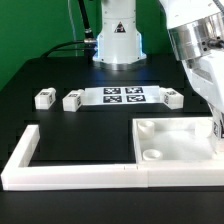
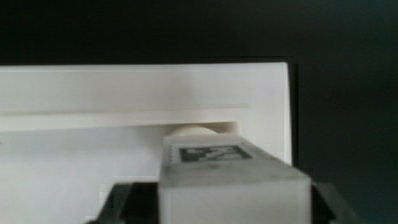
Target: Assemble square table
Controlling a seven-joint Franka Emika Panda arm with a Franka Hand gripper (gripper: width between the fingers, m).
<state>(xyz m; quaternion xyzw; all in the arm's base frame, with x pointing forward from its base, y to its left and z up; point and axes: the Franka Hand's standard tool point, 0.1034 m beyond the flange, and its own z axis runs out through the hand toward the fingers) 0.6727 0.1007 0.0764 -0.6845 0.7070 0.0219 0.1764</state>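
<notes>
The square table's top is a white slab (image 1: 175,143) with a raised rim and round corner holes, lying at the front on the exterior view's right. My gripper (image 1: 216,126) hangs over its near corner on that side. In the wrist view my gripper (image 2: 224,205) is shut on a white tagged leg block (image 2: 228,168). The dark fingers (image 2: 132,202) press on both of the block's sides. The leg's round end (image 2: 199,129) meets the slab (image 2: 125,95) at its rim. Three more leg blocks (image 1: 45,97) (image 1: 73,99) (image 1: 172,97) lie loose on the black table.
The marker board (image 1: 123,96) lies flat between the loose legs. A long white L-shaped wall (image 1: 60,172) runs along the front edge and up the exterior view's left. The robot base (image 1: 116,40) stands at the back.
</notes>
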